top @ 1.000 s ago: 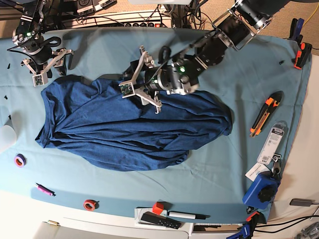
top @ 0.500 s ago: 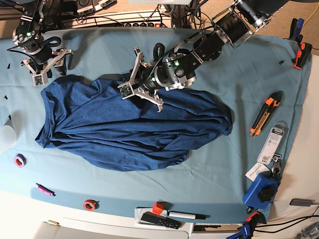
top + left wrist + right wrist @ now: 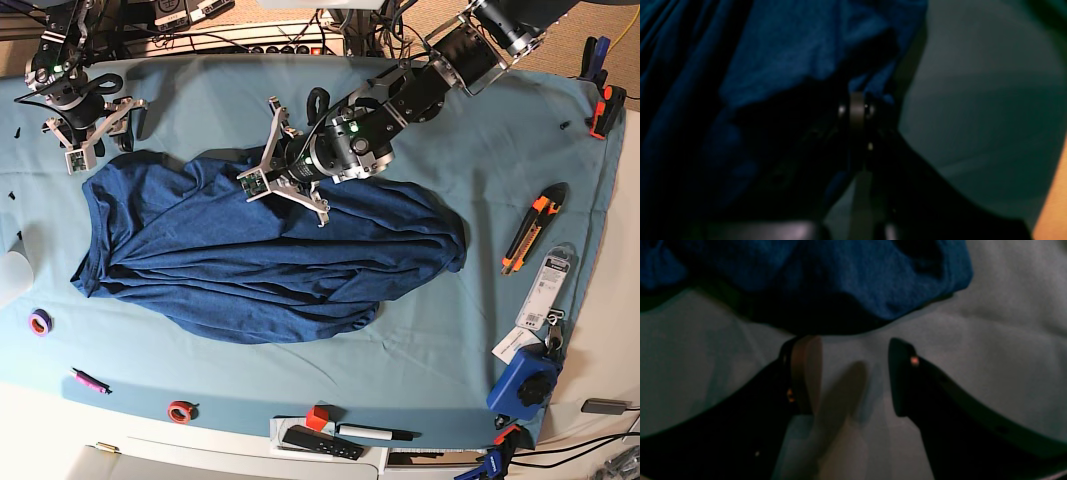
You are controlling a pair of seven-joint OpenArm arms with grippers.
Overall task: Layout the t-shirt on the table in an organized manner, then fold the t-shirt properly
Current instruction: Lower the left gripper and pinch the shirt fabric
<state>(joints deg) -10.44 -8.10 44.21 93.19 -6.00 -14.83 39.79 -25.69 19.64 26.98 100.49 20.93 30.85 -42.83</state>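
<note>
**A:** Where is your t-shirt [image 3: 260,265] right now?

**B:** It lies crumpled across the middle of the surface [image 3: 480,120], spread wide but wrinkled, one edge reaching toward the far left corner.

**A:** And your left claw [image 3: 268,172]?

**B:** Your left claw is pressed together above the t-shirt at its far edge; the wrist view shows cloth beyond the tips.

**A:** Your right claw [image 3: 853,380]?

**B:** Its jaws stand apart above bare surface, just beside the t-shirt's edge, holding nothing.
</note>
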